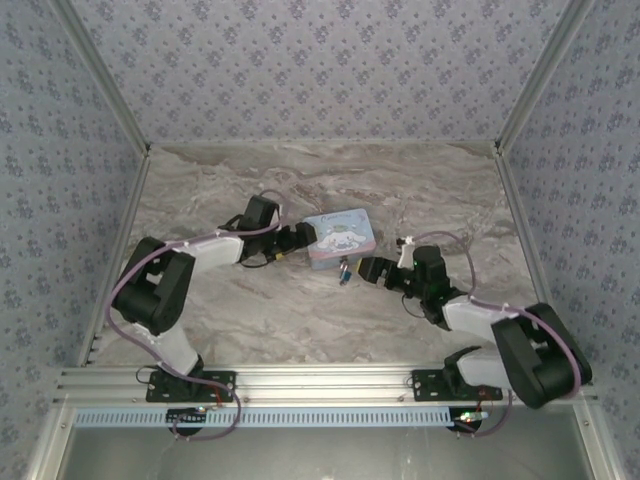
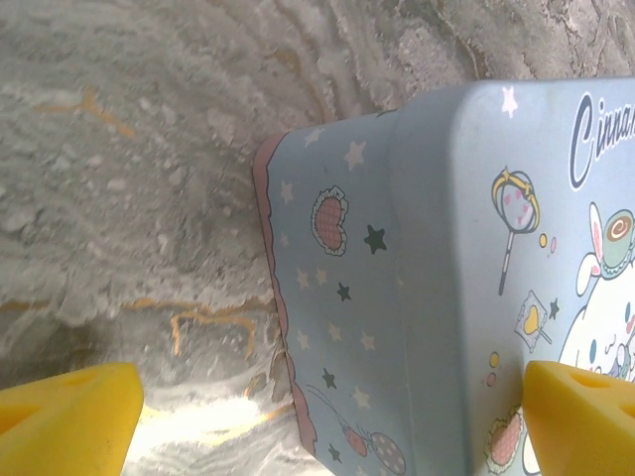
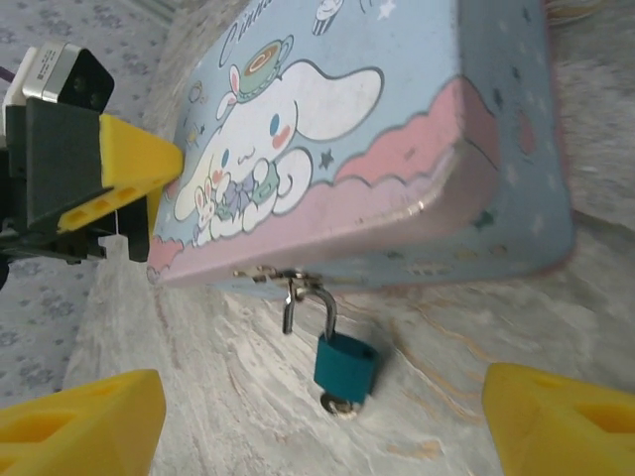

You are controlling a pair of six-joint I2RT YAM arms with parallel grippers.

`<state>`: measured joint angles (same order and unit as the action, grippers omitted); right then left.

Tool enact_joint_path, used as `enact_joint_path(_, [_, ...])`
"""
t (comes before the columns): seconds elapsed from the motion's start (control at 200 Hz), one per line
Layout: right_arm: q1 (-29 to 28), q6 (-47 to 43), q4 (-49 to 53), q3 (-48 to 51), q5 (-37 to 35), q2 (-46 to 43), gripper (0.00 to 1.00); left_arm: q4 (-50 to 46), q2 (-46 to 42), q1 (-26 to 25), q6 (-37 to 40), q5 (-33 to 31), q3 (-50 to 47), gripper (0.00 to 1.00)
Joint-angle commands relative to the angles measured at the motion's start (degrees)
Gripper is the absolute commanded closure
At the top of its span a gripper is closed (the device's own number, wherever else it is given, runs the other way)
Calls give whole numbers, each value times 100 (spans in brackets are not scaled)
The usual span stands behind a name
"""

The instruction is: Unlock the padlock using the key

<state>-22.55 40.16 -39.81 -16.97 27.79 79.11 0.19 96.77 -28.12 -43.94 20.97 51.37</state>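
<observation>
The teal padlock [image 3: 345, 365] hangs from the hasp on the front of the tin box [image 3: 377, 149], its body resting on the table. One leg of its silvery shackle [image 3: 289, 315] stands free of the body. The head of the small silvery key [image 3: 339, 405] sticks out of the padlock's underside. My right gripper [image 3: 322, 426] is open just short of the padlock, touching nothing. In the top view the padlock [image 1: 345, 272] lies between the box [image 1: 340, 238] and my right gripper [image 1: 364, 270]. My left gripper [image 2: 327, 426] is open, straddling the box's left end [image 2: 397, 297].
The marble-patterned table [image 1: 300, 320] is walled in by patterned panels at the back and sides. A metal rail [image 1: 320, 385] runs along the near edge. In the right wrist view the left gripper's yellow finger [image 3: 134, 159] sits against the box lid.
</observation>
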Motion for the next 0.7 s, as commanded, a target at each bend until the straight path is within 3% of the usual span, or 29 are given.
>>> enact_joint_path(0.0, [-84, -210, -921, -251, 439, 511, 18, -616, -60, 7, -52, -317, -326, 4])
enact_joint_path(0.43, [-562, -89, -1651, -657, 338, 1875, 29, -486, -159, -8, -229, -278, -513, 4])
enact_joint_path(0.695, [-628, 9, -2035, -759, 505, 2187, 39, -423, -138, -18, -265, -269, -533, 4])
